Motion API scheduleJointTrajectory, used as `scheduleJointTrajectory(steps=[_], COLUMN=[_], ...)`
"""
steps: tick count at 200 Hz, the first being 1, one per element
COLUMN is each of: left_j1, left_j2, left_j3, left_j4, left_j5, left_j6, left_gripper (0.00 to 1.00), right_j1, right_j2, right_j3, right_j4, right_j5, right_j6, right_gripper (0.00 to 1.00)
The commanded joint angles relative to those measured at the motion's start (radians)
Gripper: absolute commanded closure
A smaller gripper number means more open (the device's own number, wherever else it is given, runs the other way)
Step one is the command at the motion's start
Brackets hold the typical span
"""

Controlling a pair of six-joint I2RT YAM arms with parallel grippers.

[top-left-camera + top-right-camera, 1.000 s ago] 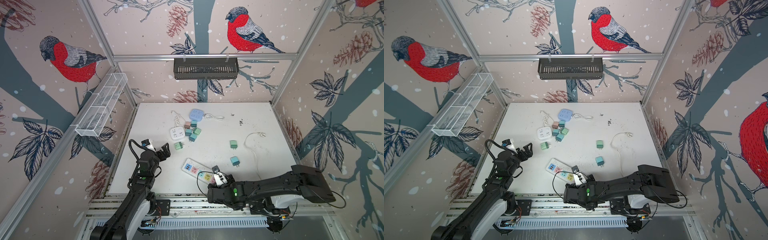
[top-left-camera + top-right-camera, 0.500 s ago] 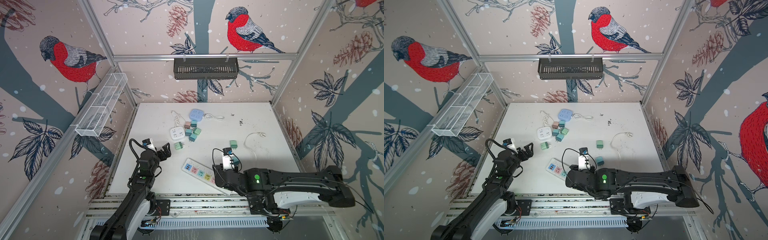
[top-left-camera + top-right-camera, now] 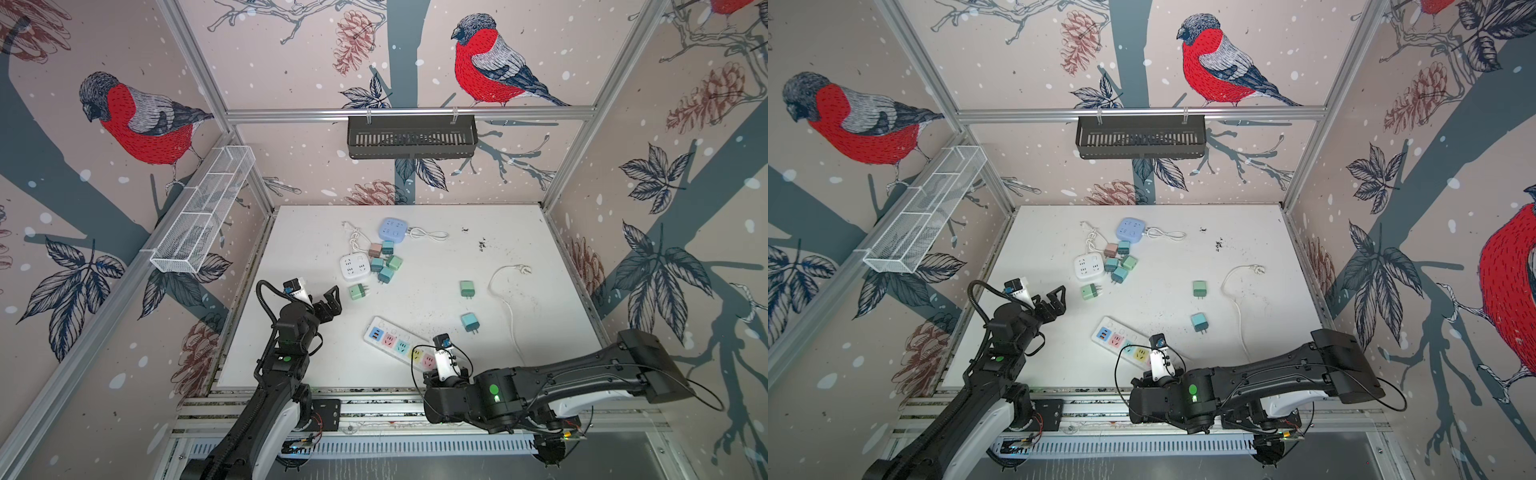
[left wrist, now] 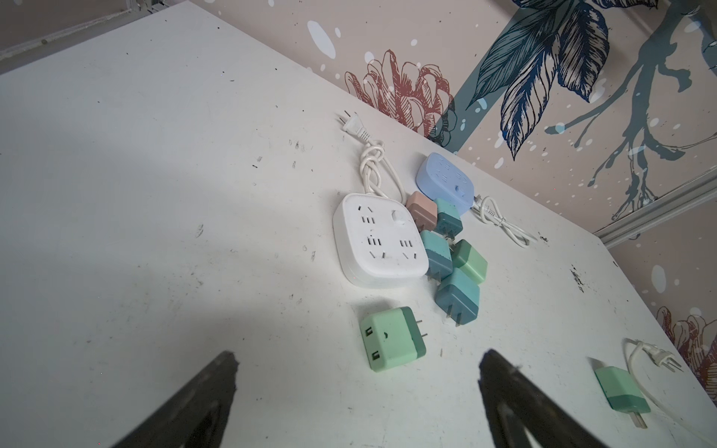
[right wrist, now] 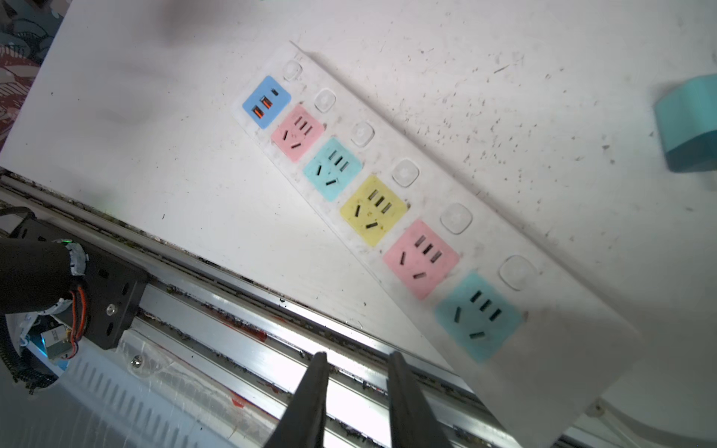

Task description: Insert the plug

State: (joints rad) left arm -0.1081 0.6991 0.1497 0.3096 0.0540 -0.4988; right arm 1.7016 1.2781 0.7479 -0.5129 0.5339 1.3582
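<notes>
Right pincer (image 5: 357, 357): jaws drawn to a narrow slit, nothing between them. Only the right wrist view showed this, since in both top views the wrist and its camera hid the fingers. The same view placed the tips over the front rail (image 5: 240, 310), just off the edge of the surface (image 3: 457, 257). The power strip (image 5: 388, 209) lay diagonally just beyond, all six coloured faces in view. Left pincer (image 4: 359, 355): jaws wide, gripping nothing, held above the surface. The left wrist view showed the green plug (image 4: 392, 339) on its side just ahead of the gap between the fingers, touching neither. In both top views it lay near the left pincer and well apart from the strip, with bare surface between them. A teal plug (image 3: 469, 322) lay near the strip, closer to the right pincer. Past the green plug were a white socket block (image 4: 378, 240), a cluster of small plugs (image 4: 450, 267) and a blue socket block (image 4: 446, 182). A loose white cord (image 3: 509, 307) trailed along the right side.
</notes>
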Motion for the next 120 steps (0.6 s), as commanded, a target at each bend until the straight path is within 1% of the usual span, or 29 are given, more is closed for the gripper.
scheduleJointTrajectory(steps=[1,34,76,96,120], left_j1=[-0.001,0.0,0.0,-0.001,-0.001], left_j2=[-0.006,-0.005,-0.005,-0.004,-0.006], left_j3=[-0.005,-0.004,-0.003,-0.004,-0.004], left_j4=[0.046,0.046,0.048,0.046,0.046], left_j5=[-0.012,-0.014,-0.013,-0.013,-0.012], left_j6=[-0.007,-0.007,-0.007,-0.006,-0.006], left_gripper=[0.03,0.03,0.03,0.03,0.03], right_j1=[0.006,-0.001,-0.045,-0.076,-0.125], right_j2=[0.032,0.047,0.083,0.066,0.028], right_j3=[-0.014,-0.044,-0.084,-0.119,-0.185], right_j4=[0.058,0.102,0.061,0.028,0.051], right_j5=[-0.057,-0.103,-0.154,-0.164,-0.193], right_j6=[0.011,0.005,0.056,0.088,0.093], right_gripper=[0.74,0.76,0.8,0.82,0.82])
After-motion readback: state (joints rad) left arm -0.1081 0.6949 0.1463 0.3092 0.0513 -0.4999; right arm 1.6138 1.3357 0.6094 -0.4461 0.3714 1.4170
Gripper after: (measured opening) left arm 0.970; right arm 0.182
